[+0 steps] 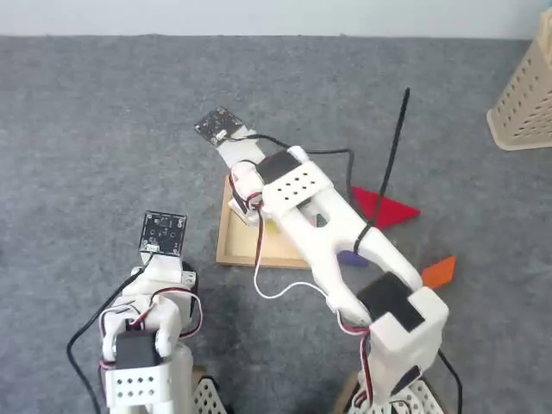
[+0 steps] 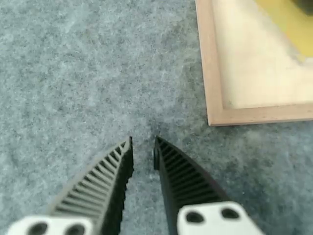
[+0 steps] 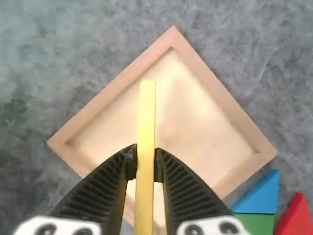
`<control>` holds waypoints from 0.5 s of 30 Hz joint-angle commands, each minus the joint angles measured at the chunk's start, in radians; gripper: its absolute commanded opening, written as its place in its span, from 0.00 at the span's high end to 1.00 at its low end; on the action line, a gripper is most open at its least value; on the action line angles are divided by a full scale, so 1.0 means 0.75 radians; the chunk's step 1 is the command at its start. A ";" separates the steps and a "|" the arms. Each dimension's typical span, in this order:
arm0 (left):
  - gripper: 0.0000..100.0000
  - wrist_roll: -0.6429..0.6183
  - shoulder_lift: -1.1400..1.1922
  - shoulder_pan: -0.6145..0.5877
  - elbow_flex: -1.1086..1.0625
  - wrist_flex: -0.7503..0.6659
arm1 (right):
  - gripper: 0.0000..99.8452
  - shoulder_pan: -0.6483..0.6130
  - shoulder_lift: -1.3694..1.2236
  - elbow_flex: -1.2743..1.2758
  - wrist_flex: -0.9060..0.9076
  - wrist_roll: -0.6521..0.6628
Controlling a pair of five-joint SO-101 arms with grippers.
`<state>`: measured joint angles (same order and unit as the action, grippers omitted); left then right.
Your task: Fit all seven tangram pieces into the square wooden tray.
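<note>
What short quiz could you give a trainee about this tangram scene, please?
1. True or false: the right gripper is shut on a piece above the wooden tray.
2. The left gripper hovers over: A) the tray, B) the grey carpet, C) a red piece.
3. What colour is the piece that the right gripper holds?
Key: 1 true; 2 B; 3 yellow.

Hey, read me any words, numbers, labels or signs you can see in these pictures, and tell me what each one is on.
No text here can be read.
Circuit board on the left arm: any print is too small to read.
Circuit board on the right arm: the same.
Wooden tray, yellow piece, carpet: no marks.
</note>
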<state>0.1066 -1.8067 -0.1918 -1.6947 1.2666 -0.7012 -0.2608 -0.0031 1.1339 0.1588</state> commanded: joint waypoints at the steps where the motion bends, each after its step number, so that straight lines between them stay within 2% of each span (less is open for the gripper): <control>1: 0.93 -0.010 -0.029 0.002 0.013 0.000 | 0.98 0.001 0.009 -0.090 -0.009 0.002; 7: 0.93 -0.010 -0.029 0.002 0.013 0.000 | 0.81 0.042 0.003 -0.127 -0.009 0.016; 13: 0.93 -0.010 -0.029 0.002 0.013 0.000 | 0.80 0.128 0.030 -0.158 -0.003 0.096; 15: 0.93 -0.010 -0.029 0.002 0.013 0.000 | 0.83 0.157 0.062 -0.149 -0.001 0.094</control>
<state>0.1066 -1.8067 -0.1918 -1.6947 1.2666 -0.6260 -0.2762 -0.0568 1.1339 0.2079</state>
